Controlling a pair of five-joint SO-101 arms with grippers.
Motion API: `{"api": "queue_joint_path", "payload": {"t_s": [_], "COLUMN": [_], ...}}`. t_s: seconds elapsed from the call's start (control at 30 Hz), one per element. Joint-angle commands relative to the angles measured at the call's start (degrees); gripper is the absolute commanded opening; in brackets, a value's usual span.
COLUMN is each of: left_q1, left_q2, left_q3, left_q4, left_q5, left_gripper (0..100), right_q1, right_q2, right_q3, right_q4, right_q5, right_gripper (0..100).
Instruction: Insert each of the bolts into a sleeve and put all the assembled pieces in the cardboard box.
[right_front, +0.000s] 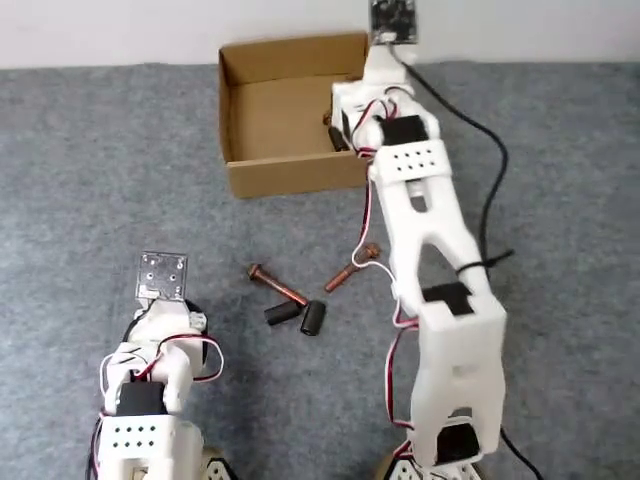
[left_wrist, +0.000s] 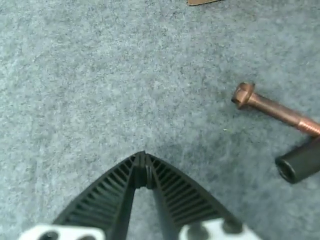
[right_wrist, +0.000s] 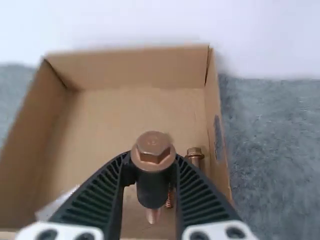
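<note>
Right end effector (right_wrist: 151, 167) grips a sleeved bolt (right_wrist: 151, 149) over the cardboard box (right_wrist: 125, 67). Left end effector (left_wrist: 142, 157) is closed above the tabletop (left_wrist: 90, 75).

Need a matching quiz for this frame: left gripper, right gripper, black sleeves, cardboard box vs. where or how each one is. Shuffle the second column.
Column 1
1. left gripper
2. right gripper
3. black sleeves
4. cardboard box

Column 2
A. over the box, shut on a sleeved bolt
B. loose on the gray carpet, beside a bare bolt
C. shut and empty, over the carpet
D. at the carpet's far edge, top open

Pairs: 1-C, 2-A, 3-B, 4-D
</note>
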Motion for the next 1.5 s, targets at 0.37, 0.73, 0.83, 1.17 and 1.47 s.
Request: {"api": "queue_joint_path", "payload": {"t_s": [0.37, 0.73, 0.83, 1.17, 1.47], "left_q1": [-0.35, -0.35, -2.11, -4.13, -4.31], "left_q2": [-0.62, -0.62, -0.62, -0.62, -0.62], "left_q3": [-0.04, -0.04, -0.04, -0.04, 0.04], "left_q4": [-2.37, -2.37, -2.46, -2.55, -3.34], "left_q5": [2.02, 2.11, 2.11, 2.11, 2.2], "left_gripper": [0, 0, 0, 0, 0], "right_q1": [1.19, 0.22, -1.1, -5.23, -9.71], "right_q2": [16.31, 17.45, 17.45, 14.2, -8.4], "right_q3": [-19.34, -41.49, -49.58, -57.58, -21.45], "right_q4": [12.0, 31.96, 44.09, 61.14, 61.23], "right_q5": [8.53, 8.35, 8.26, 7.74, -1.85], "right_gripper": [12.5, 3.9, 1.2, 1.7, 2.2]}}
